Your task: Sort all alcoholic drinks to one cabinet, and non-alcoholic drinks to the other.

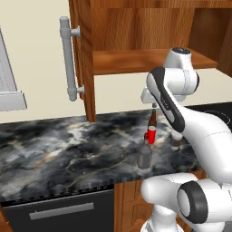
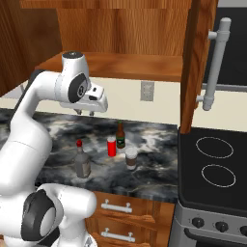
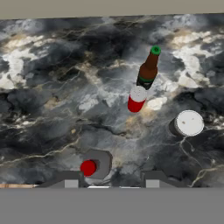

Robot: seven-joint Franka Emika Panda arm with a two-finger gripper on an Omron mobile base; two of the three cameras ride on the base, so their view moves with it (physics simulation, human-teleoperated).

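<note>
The four drinks all stand on the dark marble counter [image 2: 159, 173], close together, and nothing has gone up into a cabinet yet. Nearest the front edge is the grey bottle with the red cap [image 2: 82, 161]. In the hand view its red cap [image 3: 88, 167] shows right by the bottom, a little to one side of the middle between the two finger tips, so this bottle is almost straight below the gripper [image 2: 85, 112]. It stands upright, so its long way runs up and down. The gripper hangs high above it, well apart, pointing down at the counter. Its two fingers have a small gap between them and nothing in it, so it is holding nothing. I think this bottle is the next thing to pick up, and the hand must slide a bit to one side, then come straight down around the neck. A bit farther back stands the small red can [image 2: 112, 145], and beside it the short brown cup with the pale lid [image 2: 130, 157]. Just behind the can is the brown beer bottle [image 2: 120, 135], also upright. Farthest back and up high, the wooden cabinet [image 1: 149, 59] is open, with its shelf bare and its long grey handle [image 1: 68, 59] on the swung-out door.
</note>
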